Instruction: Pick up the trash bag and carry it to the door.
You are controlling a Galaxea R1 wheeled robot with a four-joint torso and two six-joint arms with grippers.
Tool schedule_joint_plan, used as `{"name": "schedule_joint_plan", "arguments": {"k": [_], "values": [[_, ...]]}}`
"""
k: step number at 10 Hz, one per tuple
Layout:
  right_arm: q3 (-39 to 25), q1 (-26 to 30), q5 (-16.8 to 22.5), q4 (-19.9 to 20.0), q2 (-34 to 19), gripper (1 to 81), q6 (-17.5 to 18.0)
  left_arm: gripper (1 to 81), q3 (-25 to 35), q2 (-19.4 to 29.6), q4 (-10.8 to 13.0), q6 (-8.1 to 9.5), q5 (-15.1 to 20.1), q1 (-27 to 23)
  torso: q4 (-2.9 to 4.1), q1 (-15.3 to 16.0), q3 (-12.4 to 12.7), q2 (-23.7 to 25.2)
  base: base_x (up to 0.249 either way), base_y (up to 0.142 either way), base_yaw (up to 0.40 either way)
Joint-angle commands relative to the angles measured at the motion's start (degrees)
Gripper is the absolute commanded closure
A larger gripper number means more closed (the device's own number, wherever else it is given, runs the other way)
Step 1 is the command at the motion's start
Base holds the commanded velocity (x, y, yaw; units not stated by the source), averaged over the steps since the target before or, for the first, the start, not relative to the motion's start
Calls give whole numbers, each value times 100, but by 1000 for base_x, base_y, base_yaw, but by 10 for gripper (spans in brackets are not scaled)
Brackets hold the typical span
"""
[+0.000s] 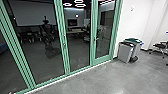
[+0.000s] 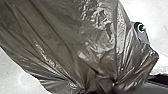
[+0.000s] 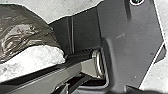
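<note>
**Dark trash bag close to the left wrist, glass front ahead**

The robot's left wrist is right up against the bag's shiny film, whose long folds draw together into a bunched part. Whether the left gripper is open, closed or gripping the bag I cannot tell. The right wrist is over the robot's dark base plate, with part of the bag near the plate's edge; the right gripper's state cannot be told either. What the bag contains is hidden.

In the head view, from left to right, green-framed glass looks onto a dim room with a big pale screen and a table. Just beyond the frame, a grey bin stands by the white wall, beside a green-topped bin; their contents can't be made out. Farther right is a dark chair.
</note>
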State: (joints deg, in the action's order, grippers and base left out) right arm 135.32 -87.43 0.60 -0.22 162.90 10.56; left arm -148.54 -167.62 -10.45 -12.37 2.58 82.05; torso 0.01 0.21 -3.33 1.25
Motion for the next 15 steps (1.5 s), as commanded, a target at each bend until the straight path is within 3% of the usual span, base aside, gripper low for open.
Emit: {"name": "schedule_joint_plan", "arguments": {"k": [1, 8, 15], "values": [[-59, 282, 327, -13, -36, 10, -10, 811, 27, 35, 52, -55, 330, -317, 0, 0, 0, 2, 164, -67, 0], [-59, 266, 327, -13, -36, 10, -10, 811, 27, 35, 52, -55, 322, -317, 0, 0, 0, 0, 164, -67, 0], [-51, 273, 327, -13, -36, 10, -1, 811, 19, 35, 43, -63, 322, -317, 0, -2, 0, 2, 164, 0, 0]]}}
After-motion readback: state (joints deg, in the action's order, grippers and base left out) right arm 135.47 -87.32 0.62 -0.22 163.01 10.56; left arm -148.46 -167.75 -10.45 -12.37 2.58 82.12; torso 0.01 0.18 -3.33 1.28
